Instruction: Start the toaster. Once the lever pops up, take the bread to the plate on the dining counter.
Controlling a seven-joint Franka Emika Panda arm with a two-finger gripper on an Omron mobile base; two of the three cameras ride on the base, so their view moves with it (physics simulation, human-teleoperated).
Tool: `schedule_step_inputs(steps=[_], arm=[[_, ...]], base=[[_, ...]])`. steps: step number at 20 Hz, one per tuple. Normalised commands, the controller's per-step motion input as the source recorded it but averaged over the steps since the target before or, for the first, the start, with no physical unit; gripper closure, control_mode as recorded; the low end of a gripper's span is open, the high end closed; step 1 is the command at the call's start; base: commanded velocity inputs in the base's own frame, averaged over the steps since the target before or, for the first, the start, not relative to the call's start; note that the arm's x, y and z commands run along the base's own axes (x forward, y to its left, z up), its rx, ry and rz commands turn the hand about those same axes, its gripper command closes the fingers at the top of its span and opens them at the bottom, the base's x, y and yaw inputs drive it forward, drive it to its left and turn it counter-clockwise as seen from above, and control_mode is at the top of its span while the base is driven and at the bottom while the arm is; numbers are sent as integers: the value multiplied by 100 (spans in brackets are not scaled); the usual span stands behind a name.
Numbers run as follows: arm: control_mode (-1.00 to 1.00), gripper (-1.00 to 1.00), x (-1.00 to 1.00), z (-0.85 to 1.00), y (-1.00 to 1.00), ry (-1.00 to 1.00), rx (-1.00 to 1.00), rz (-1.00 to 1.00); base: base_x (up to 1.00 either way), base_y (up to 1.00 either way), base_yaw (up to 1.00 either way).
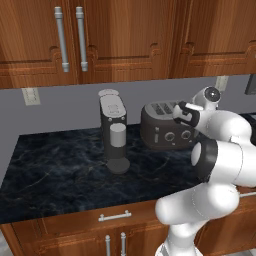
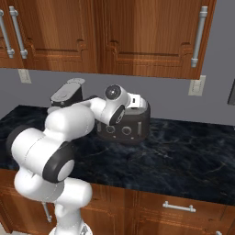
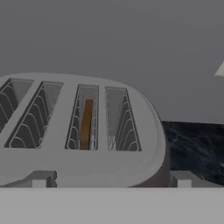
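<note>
The dark grey toaster [image 1: 165,131] stands on the black marbled counter [image 1: 60,170] against the back wall, its two knobs facing me. From the hand view, the toaster [image 3: 65,164] shows several slots on top. A brown slice of bread [image 3: 86,124] stands sunk in the third slot from the left. My gripper [image 3: 111,179] is open and hovers just above the toaster's right end, fingertips [image 3: 41,178] wide apart with nothing between them. The hand [image 1: 186,115] sits over the toaster's top right corner. The plate and the dining counter are out of view.
A tall grey coffee machine [image 1: 114,132] stands just left of the toaster. Wooden wall cabinets [image 1: 125,35] hang above. Wall outlets [image 2: 196,85] sit on the grey backsplash. Bare counter [image 2: 193,156] stretches right of the toaster.
</note>
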Motion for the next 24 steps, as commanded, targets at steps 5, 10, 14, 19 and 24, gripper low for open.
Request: schedule_step_inputs(steps=[5,10,14,19,24], arm=[[-100,-100,5,0,0,0,0,0],[-100,-100,5,-6,0,0,0,0],[-100,-100,5,-4,-4,0,0,0],[-100,-100,12,0,-2,0,0,0],[-100,-100,12,0,0,0,0,0]], base=[[0,0,0],[0,0,0],[0,0,0],[0,0,0],[0,0,0]])
